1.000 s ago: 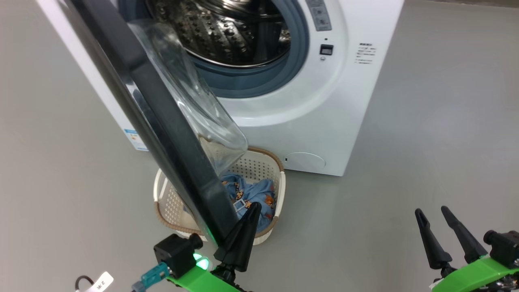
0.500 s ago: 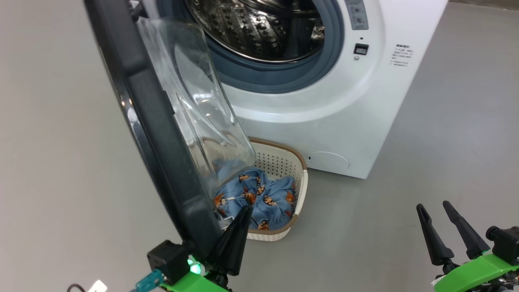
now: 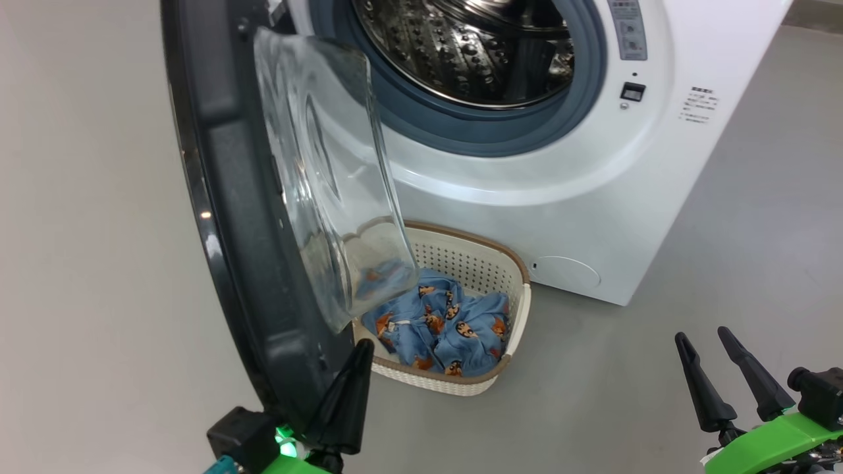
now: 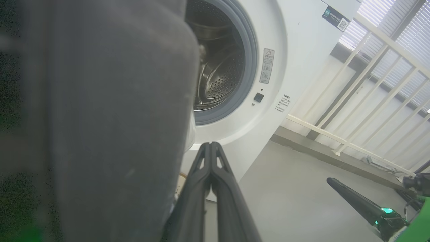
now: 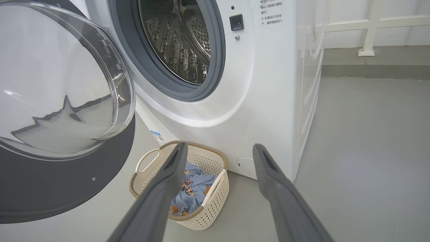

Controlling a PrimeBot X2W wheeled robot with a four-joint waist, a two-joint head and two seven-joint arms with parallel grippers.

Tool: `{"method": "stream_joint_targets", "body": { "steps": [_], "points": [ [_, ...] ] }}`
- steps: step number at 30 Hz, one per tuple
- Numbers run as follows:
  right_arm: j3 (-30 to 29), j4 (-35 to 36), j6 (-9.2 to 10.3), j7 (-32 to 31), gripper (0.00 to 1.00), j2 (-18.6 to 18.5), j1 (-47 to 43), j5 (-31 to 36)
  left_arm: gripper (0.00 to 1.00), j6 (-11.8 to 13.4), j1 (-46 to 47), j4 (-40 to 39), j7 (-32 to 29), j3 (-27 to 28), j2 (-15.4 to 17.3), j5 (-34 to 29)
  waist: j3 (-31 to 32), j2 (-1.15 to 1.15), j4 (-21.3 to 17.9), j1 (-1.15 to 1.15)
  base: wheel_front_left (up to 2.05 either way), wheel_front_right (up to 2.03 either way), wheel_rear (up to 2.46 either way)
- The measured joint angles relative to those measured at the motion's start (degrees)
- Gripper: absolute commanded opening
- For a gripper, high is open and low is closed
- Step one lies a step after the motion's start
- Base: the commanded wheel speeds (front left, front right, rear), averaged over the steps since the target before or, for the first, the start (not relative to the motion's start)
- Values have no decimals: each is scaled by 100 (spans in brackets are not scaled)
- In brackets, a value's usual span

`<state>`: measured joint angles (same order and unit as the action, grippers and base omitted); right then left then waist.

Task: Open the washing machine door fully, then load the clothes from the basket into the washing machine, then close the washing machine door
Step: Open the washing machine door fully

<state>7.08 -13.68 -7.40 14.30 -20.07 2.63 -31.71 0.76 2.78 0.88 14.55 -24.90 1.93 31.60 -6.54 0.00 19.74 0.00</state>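
Note:
The washing machine (image 3: 560, 217) stands at the top with its steel drum (image 3: 474, 46) exposed. The washing machine door (image 3: 230, 230) hangs open to the left, black rim toward me and clear glass bowl (image 3: 329, 164) bulging inward. Below it the basket (image 3: 461, 263) sits on the floor and holds the light-blue printed clothes (image 3: 448, 329). My left gripper (image 3: 359, 352) is shut, its tip against the inner side of the door's lower rim. The left wrist view shows those joined fingers (image 4: 210, 146) beside the blurred dark door (image 4: 100, 117). My right gripper (image 3: 701, 337) is open with nothing between its fingers, to the right of the basket (image 5: 208, 215).
Grey floor (image 3: 625, 395) stretches right of the machine and in front of the basket. A white railing (image 4: 369, 84) on a raised kerb runs behind the machine's right side. The open door overhangs the basket's left part.
The door has swung wider open with my shut left gripper against its inner rim, uncovering more of the basket. The head camera has shifted. My right gripper has moved a little sideways.

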Motion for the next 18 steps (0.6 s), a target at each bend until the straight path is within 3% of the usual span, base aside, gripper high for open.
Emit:
{"method": "stream_joint_targets", "body": {
  "steps": [10, 18],
  "points": [
    [96, 5, 0, 0, 100, -15, 1, 0, 0, 166, -224, -149, 2, 430, 1, -193, -4, 0, 237, 0, 0, 0, 0],
    [134, 19, 0, 0, 100, -31, 4, 40, 0, 307, -287, -138, 7, 1126, 0, -266, -105, 0, 280, 0, 0, 0, 0]
  ]
}}
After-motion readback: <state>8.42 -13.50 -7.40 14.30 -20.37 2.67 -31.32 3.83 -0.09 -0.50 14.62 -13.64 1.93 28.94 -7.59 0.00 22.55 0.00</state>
